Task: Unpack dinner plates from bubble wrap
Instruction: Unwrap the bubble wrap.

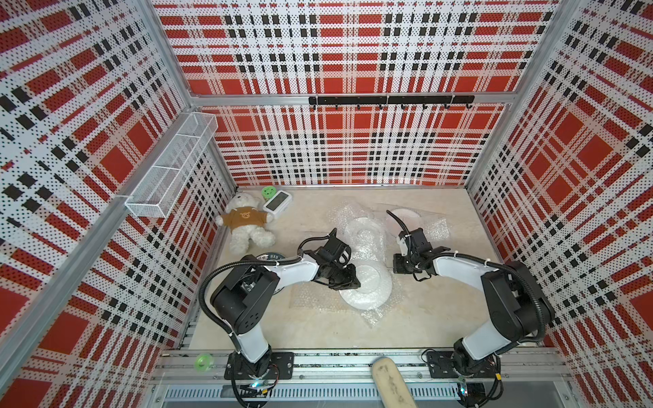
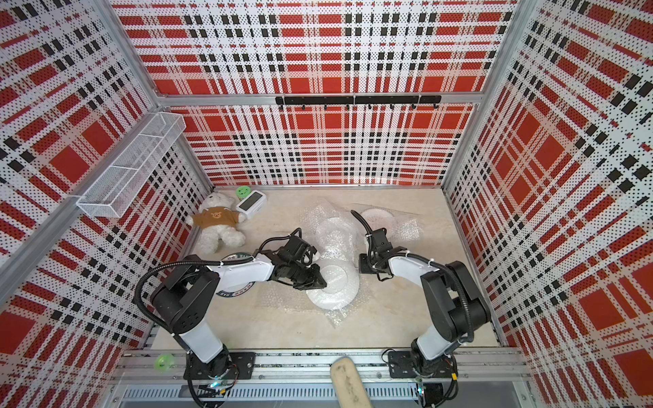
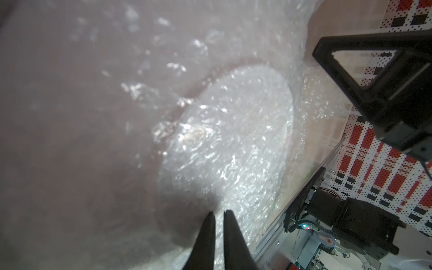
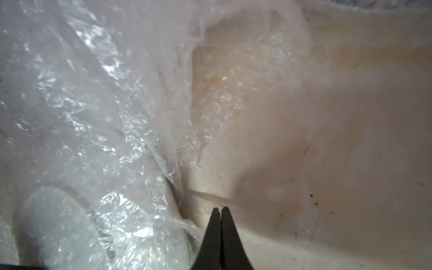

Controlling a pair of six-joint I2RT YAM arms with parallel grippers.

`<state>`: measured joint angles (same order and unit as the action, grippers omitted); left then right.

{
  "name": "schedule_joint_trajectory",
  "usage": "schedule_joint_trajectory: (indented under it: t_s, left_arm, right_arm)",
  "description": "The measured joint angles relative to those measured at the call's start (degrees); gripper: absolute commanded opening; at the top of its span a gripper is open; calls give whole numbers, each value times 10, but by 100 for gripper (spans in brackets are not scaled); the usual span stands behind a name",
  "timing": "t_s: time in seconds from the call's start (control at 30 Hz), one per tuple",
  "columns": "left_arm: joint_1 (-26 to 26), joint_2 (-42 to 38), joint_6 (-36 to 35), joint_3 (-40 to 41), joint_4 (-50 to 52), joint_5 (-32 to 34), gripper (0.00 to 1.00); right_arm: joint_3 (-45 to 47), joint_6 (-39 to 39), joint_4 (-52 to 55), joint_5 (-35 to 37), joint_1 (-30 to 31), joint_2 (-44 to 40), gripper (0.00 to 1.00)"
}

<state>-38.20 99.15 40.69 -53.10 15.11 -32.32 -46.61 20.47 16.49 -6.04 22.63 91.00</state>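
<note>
Beige tabletop [image 1: 318,328] — wrapped plate [image 1: 375,284] just under left gripper [image 1: 354,281].

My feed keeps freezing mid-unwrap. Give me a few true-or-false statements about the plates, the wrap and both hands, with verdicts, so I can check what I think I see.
1. The dinner plate nearest the arm bases is covered by bubble wrap. True.
2. The left hand is over that plate's left part. True.
3. The right hand stands wide open. False: its fingers are pressed together.
4. The teddy bear sits in the wire basket. False: it lies on the table by the left wall, and the basket hangs on that wall.
5. A white digital clock lies beside the teddy bear. True.
</note>
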Motion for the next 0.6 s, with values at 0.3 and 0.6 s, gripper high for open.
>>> schedule_joint_trajectory:
  t_s: [0.3, 0.6]
  left_arm:
    - [2, 0, -5, -33, 14, -11, 15]
    - [-5, 7, -6, -33, 22, -7, 15]
  right_arm:
    - [-26, -10, 24, 0, 11, -44, 43]
    - [-82, -30, 30, -16, 59, 26, 53]
